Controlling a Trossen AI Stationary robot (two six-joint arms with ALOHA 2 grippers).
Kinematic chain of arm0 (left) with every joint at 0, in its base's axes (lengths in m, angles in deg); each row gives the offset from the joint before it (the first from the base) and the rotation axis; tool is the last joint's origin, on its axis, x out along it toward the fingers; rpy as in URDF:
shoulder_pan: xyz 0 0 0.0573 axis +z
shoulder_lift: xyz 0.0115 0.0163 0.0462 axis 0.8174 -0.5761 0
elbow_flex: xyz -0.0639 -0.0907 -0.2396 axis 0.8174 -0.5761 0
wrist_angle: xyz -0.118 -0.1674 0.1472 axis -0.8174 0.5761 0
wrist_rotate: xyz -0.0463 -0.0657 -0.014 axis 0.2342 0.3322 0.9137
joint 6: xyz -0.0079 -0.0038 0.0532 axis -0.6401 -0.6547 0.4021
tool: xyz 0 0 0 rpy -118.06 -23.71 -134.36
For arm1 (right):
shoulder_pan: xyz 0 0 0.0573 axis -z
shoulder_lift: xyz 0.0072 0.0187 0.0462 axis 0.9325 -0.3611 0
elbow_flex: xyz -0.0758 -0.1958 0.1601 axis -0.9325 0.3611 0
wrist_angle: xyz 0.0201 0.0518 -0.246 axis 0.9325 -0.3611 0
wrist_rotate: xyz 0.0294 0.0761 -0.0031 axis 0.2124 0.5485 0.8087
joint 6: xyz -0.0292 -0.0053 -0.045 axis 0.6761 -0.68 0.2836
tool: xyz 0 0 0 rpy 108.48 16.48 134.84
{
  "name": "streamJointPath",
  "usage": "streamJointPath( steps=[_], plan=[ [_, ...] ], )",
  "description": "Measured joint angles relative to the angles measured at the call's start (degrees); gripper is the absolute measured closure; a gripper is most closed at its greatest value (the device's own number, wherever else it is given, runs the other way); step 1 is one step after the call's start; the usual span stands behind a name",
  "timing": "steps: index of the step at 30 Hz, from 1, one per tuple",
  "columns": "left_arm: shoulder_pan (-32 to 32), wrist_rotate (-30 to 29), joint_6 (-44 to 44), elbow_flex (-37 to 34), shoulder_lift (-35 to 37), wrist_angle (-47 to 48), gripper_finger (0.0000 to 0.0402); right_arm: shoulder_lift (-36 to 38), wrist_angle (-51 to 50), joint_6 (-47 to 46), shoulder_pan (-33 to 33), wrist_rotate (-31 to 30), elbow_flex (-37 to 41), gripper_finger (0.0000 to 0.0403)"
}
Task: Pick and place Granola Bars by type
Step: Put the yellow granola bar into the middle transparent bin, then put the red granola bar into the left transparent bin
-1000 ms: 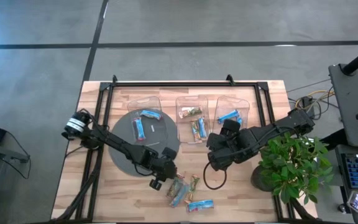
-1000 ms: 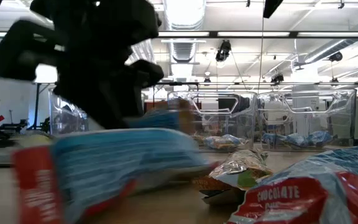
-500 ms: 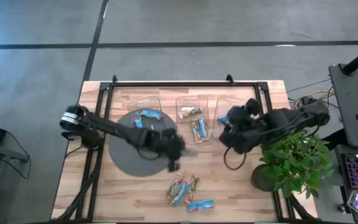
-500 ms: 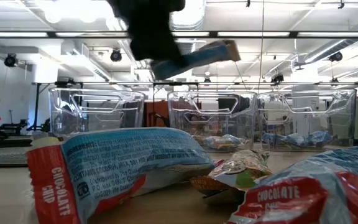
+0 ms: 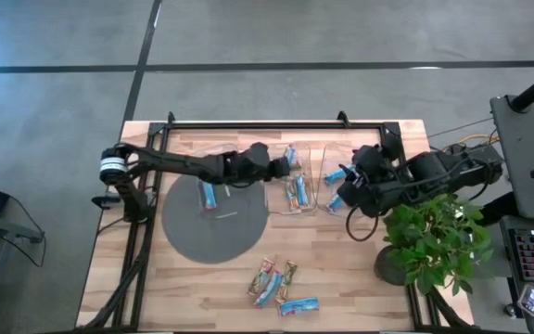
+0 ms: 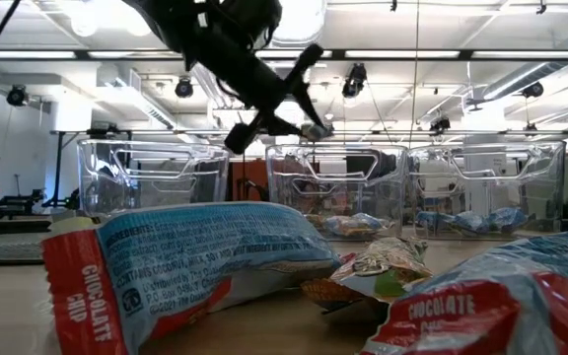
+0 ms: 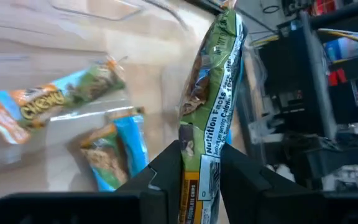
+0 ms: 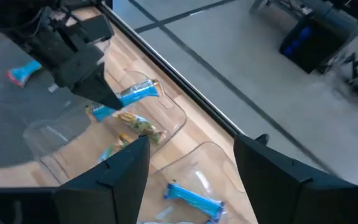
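My left gripper [image 7: 201,152] is shut on a green and blue granola bar [image 7: 213,93], held in the air over the middle clear bin [image 5: 286,176]. Two more multicoloured bars [image 7: 55,102] and a mostly blue one lie in that bin. The left bin [image 5: 216,172] holds a blue bar [image 5: 209,195], and the right bin [image 5: 346,167] holds blue bars [image 8: 191,198]. Several loose bars [image 5: 276,283] lie on the wood near the table's front edge. My right gripper [image 8: 191,149] hangs open and empty above the right bin. My left gripper pinches the bar's lower end [image 7: 199,171] between its two fingers [image 7: 166,165], which meet its flat faces. The fingers come slanting down from the table's left. The bar sticks out past the fingertips along their line, lifted clear of bin and table.
A dark round mat [image 5: 213,218] lies under the left bin. A potted plant [image 5: 429,246] stands at the table's right front. A black frame rail [image 5: 276,125] runs along the far edge. Bare wood lies between the bins and the loose bars.
My left gripper has risen from the loose bars near the front edge and swung toward the far edge until it is over the middle bin. Its wrist has rolled, and the bar has come up clear of the table. My right gripper has drawn up and back toward the right bin.
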Motion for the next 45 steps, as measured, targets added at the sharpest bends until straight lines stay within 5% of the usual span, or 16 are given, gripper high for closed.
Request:
streamJointPath(
  steps=[10,16,22,27,31,35,39,45],
  plan=[
    [-0.5,-1.0,-1.6,-0.1,-0.8,0.5,0.0277,-0.1,0.4,3.2,1.5,-0.1,3.1,0.0179],
    [-1.2,3.4,1.8,1.6,0.2,0.1,0.0270,0.3,0.8,4.1,2.9,-0.1,3.6,0.0179],
    [-5.0,18.2,20.6,1.8,3.1,1.7,0.0270,0.2,1.3,4.5,3.0,0.3,3.6,0.0179],
    [-11.9,28.9,33.5,1.1,6.1,13.6,0.0270,-0.6,3.3,4.5,3.0,0.5,3.6,0.0179],
    [-18.8,28.6,35.6,1.0,7.2,23.8,0.0270,-1.7,4.7,4.9,3.1,1.7,3.8,0.0179],
    [-25.4,19.5,31.0,1.0,6.7,28.9,0.0270,-3.7,6.7,8.9,3.5,5.8,4.2,0.0179],
    [-28.5,10.7,25.8,1.0,6.3,29.5,0.0270,-6.9,6.9,10.0,4.1,8.2,4.3,0.0179],
    [-30.1,6.1,14.5,0.3,5.3,28.0,0.0270,-10.4,7.8,10.1,5.2,12.5,3.7,0.0179]
  ],
)
